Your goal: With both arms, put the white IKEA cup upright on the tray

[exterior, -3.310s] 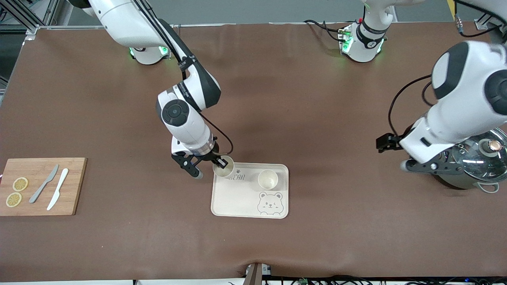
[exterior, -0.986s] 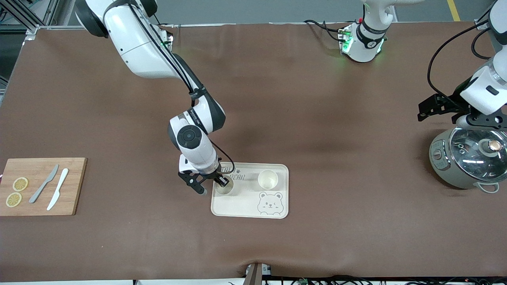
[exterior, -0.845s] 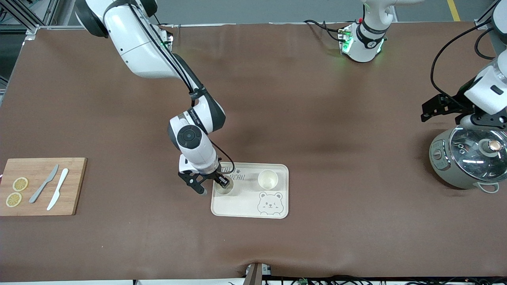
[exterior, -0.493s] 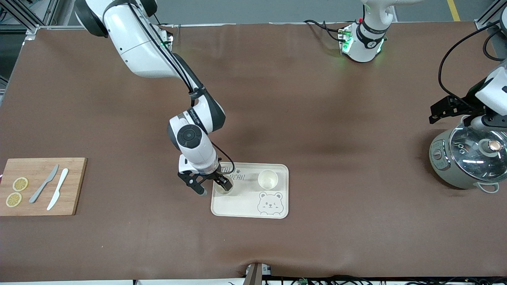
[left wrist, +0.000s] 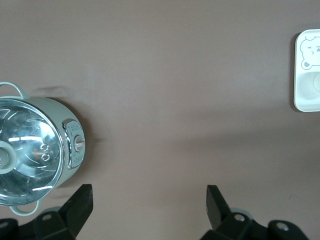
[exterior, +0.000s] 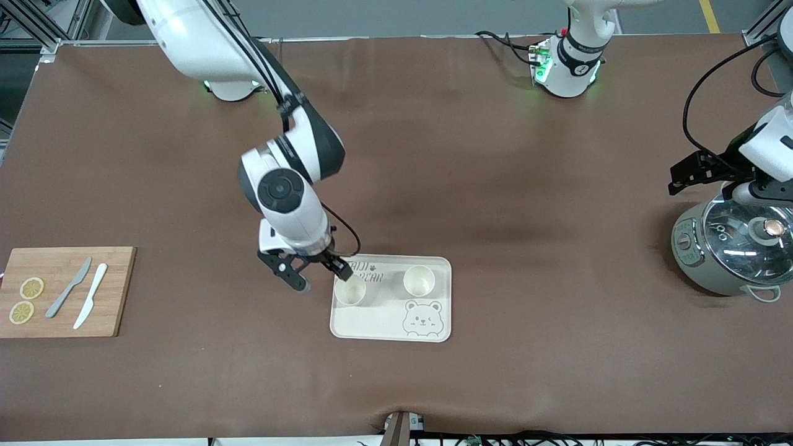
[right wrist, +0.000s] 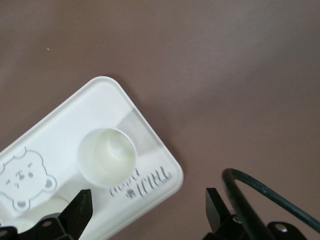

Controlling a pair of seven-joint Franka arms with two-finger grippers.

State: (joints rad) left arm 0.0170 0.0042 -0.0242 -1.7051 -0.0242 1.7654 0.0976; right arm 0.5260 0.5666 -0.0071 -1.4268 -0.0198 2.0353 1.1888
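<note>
Across the brown table [exterior: 495,186], little stands in the way. The middle and upper parts of the front view are bare, and so is the strip along its lower edge.

The right arm [exterior: 285,186] reaches down from the top of the frame to the tray. The left arm [exterior: 768,142] waits at its own end of the table near the lidded cooker [exterior: 731,254]. The left gripper [left wrist: 147,205] is spread wide and empty. If it dropped straight down, it would come down on bare table beside the cooker.

The cutting board [exterior: 121,310] lies well apart at the right arm's end, out of any likely path. The tray [exterior: 378,322] sits in the lower centre of the frame and holds two white cups, both upright.

The task's cup [exterior: 350,291] stands close to the tray edge on the right arm's side. The second cup [exterior: 419,280] is apart from it, toward the left arm's end.

The right gripper [exterior: 319,277] hangs over that tray edge with its fingers parted and grasping nothing. Both fingers are well above the cup's rim. There is open room above and toward the right arm's base.
</note>
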